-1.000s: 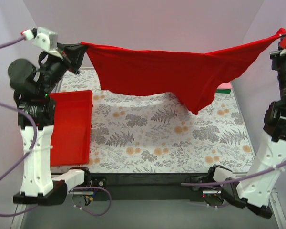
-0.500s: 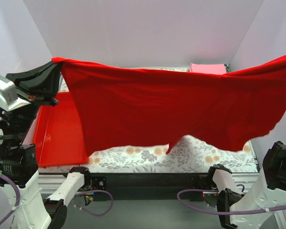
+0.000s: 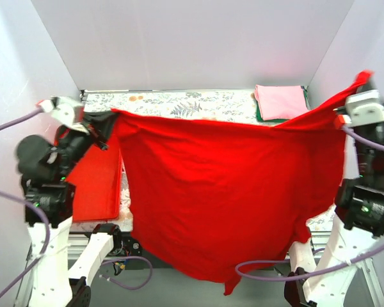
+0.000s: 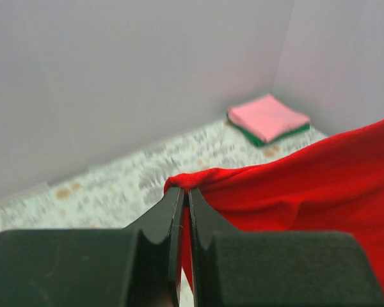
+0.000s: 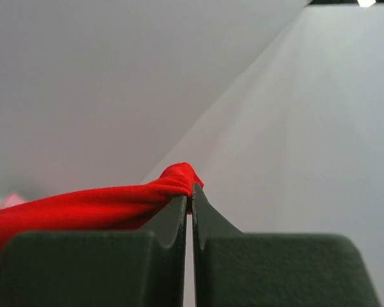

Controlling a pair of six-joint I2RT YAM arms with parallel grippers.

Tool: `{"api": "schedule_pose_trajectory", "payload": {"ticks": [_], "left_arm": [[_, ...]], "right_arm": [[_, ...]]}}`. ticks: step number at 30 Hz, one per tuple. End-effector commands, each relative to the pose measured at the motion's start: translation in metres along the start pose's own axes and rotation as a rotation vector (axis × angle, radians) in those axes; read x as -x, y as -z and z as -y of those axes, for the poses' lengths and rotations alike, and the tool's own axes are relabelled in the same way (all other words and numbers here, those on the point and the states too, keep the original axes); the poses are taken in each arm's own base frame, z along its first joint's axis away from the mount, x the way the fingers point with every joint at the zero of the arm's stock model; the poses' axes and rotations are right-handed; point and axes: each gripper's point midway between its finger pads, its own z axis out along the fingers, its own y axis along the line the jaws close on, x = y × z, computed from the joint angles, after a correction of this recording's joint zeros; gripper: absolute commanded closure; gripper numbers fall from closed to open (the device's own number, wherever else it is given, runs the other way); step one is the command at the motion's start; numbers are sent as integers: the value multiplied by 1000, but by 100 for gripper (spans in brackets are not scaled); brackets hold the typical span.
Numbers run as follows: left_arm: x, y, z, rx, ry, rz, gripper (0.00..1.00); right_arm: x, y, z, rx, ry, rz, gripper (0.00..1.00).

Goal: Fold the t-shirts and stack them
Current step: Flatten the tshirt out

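Observation:
A bright red t-shirt (image 3: 224, 192) hangs spread in the air between both arms, its lower edge draped past the table's near edge. My left gripper (image 3: 112, 116) is shut on its left top corner (image 4: 187, 181). My right gripper (image 3: 363, 78) is shut on the right top corner (image 5: 182, 176), held high by the right wall. A folded pink t-shirt (image 3: 280, 100) lies on a folded dark green t-shirt (image 3: 262, 118) at the back right corner; both show in the left wrist view too, pink t-shirt (image 4: 267, 117) over green t-shirt (image 4: 243, 133).
A rigid red plastic tray (image 3: 93, 182) sits at the table's left side, partly behind the left arm. The fern-patterned tablecloth (image 3: 179, 103) shows only along the back; the hanging shirt hides the middle. Grey walls close in the back and sides.
Both grippers have carried the red t-shirt from the back of the table toward the near edge and lowered it, so it now hangs full length over the front.

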Motion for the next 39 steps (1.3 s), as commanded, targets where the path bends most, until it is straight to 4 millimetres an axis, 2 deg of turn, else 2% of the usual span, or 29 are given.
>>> {"api": "schedule_pose_trajectory", "payload": {"ticks": [1,3,4,5,6,7,8,10,12,13,14,15,17,18,20,21,22,23,24,25,27,29,33,39], "left_arm": [[-75,-7,-10,8,76,-161,100],[-106,-12,-15,9,100,-214,100],[-133,-17,-20,13,127,-251,100],[-152,-22,-24,16,147,-286,100],[-162,-29,-28,17,156,-289,100],[-189,-32,-31,23,185,-336,100],[-212,-40,-38,32,214,-383,100],[-232,-53,-48,36,221,-398,100],[-267,-70,-61,50,259,-460,100],[-281,-75,-63,42,274,-492,100],[-285,-84,-67,41,278,-502,100],[-312,-91,-73,46,313,-557,100],[-324,-103,-79,36,312,-576,100],[-345,-110,-85,45,328,-606,100],[-361,-119,-93,48,328,-629,100],[-359,-129,-101,59,309,-615,100],[-380,-132,-105,64,323,-654,100],[-383,-137,-110,69,310,-653,100],[-383,-144,-117,80,292,-646,100],[-396,-146,-120,80,301,-669,100],[-400,-153,-123,71,295,-670,100],[-412,-154,-125,72,298,-694,100],[-419,-159,-132,81,285,-708,100],[-431,-168,-148,117,267,-741,100]], "right_arm": [[-46,7,-73,252,-25,-35,99],[-75,10,-101,327,-53,-72,99],[-104,12,-124,377,-76,-120,99],[-120,13,-136,407,-91,-145,99],[-133,13,-146,426,-109,-165,99],[-159,12,-166,466,-138,-205,99],[-171,12,-176,491,-155,-224,99],[-204,9,-202,549,-207,-274,99],[-220,6,-224,597,-230,-299,99],[-236,4,-239,631,-252,-333,99],[-242,2,-248,657,-243,-337,99],[-254,-1,-267,697,-254,-368,99],[-261,-8,-284,733,-247,-380,99],[-272,-10,-303,767,-251,-413,99],[-278,-22,-312,777,-246,-429,99],[-291,-26,-328,796,-254,-475,99],[-296,-31,-333,800,-258,-491,99],[-299,-45,-327,769,-247,-503,99],[-314,-46,-338,780,-268,-550,99],[-320,-51,-340,778,-266,-565,99],[-331,-62,-343,777,-255,-588,99],[-335,-69,-347,781,-239,-596,99],[-342,-78,-360,801,-229,-617,99],[-354,-91,-366,779,-213,-656,99]]}}
